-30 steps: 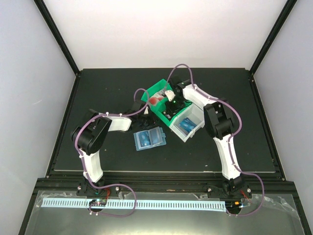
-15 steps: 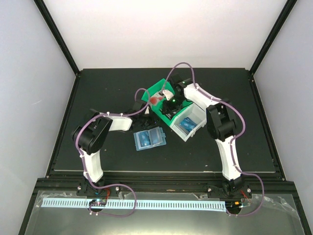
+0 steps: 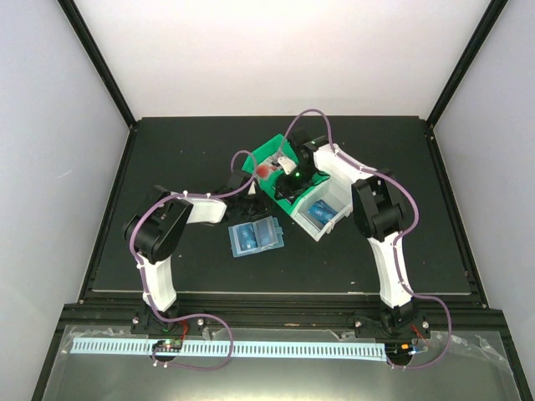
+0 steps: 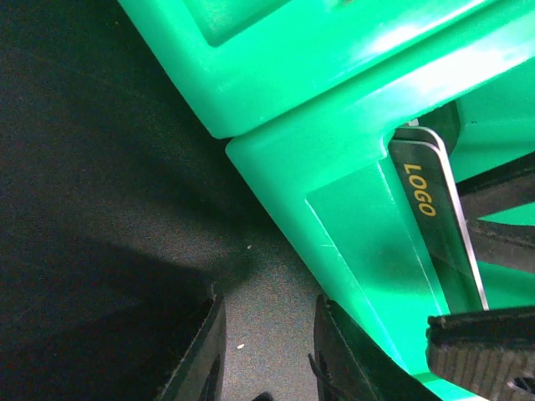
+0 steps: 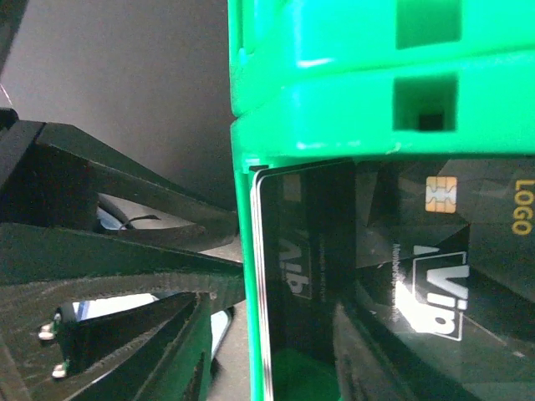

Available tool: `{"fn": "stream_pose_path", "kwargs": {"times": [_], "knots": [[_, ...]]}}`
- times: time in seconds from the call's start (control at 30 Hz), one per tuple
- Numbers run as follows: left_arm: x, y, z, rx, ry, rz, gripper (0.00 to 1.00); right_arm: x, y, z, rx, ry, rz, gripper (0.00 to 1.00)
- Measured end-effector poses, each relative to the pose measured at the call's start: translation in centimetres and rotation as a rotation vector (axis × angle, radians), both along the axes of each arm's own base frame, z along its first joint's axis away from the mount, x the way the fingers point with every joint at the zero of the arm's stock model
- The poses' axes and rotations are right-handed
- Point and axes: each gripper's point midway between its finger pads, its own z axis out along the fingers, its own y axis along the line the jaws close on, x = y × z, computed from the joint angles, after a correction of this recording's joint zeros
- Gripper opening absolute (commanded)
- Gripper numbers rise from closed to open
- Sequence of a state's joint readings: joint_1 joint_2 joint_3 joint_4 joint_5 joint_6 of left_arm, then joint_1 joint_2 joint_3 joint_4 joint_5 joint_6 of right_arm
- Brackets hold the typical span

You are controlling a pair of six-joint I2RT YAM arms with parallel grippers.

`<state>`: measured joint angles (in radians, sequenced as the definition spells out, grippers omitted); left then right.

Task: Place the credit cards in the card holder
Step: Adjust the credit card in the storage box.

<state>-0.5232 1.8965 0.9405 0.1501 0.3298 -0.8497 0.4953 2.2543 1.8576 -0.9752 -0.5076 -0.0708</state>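
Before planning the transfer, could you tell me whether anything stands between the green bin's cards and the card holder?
Only the green bin wall the cards lean against; past it, the card holder lies unobstructed.

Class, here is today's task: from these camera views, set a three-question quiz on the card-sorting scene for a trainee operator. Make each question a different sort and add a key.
1. True or false: the card holder lies open on the table, outside the green bin.
2. Choose one. The right tool is at: A the card holder, B the green bin, C a bare patch of table.
3. Short answer: which yellow word is printed on the dark card inside the green bin?

Key: 1 true; 2 B; 3 LOGO.
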Motion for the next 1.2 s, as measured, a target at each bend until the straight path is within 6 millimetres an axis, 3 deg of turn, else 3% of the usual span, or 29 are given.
{"fn": "stream_pose_path", "kwargs": {"times": [0.17,0.37,0.5,0.8,0.87,1.0,1.2], "knots": [[0.0,0.0,0.0,0.0,0.0,0.0,0.32,0.3,-0.2,-0.4,-0.042,-0.03,-0.001,0.46],[0.0,0.0,0.0,0.0,0.0,0.0,0.31,0.1,0.1,-0.6,-0.066,-0.047,0.01,0.33],[0.0,0.0,0.0,0.0,0.0,0.0,0.31,-0.1,0.0,-0.8,-0.069,-0.057,0.013,0.3],[0.0,0.0,0.0,0.0,0.0,0.0,0.31,0.0,0.1,2.1,-0.036,-0.108,0.007,0.23],[0.0,0.0,0.0,0.0,0.0,0.0,0.31,0.0,0.1,2.2,-0.034,-0.111,0.007,0.24],[0.0,0.0,0.0,0.0,0.0,0.0,0.31,0.3,-0.1,2.0,-0.048,-0.122,-0.003,0.41],[0.0,0.0,0.0,0.0,0.0,0.0,0.31,1.0,-0.7,1.7,-0.091,-0.149,-0.031,0.42]]}}
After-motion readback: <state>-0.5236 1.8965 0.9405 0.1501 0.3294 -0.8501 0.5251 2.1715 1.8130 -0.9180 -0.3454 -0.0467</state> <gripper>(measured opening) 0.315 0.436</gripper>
